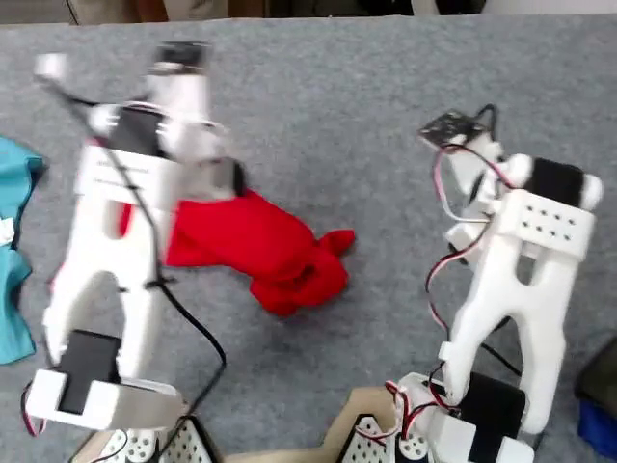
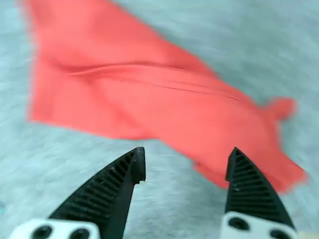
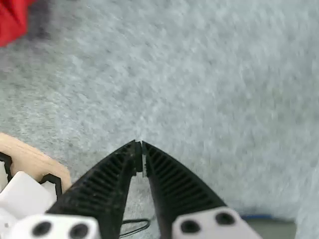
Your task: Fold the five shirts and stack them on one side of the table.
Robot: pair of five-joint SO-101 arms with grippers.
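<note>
A red shirt (image 1: 260,246) lies crumpled on the grey table (image 1: 366,125), left of centre, its bunched end toward the middle. My left arm stands over the shirt's left part. In the left wrist view my left gripper (image 2: 188,164) is open, hovering just off the near edge of the red shirt (image 2: 149,94), with nothing between its fingers. My right gripper (image 3: 139,147) is shut on nothing, above bare table; in the high view that arm (image 1: 511,241) stands at the right, apart from the shirt. A corner of the red shirt (image 3: 12,17) shows far off.
A teal shirt (image 1: 14,251) lies at the table's left edge. A dark blue object (image 1: 600,395) sits at the front right edge. The arm bases and cables (image 1: 386,434) stand along the front edge, on a wooden board (image 3: 30,159).
</note>
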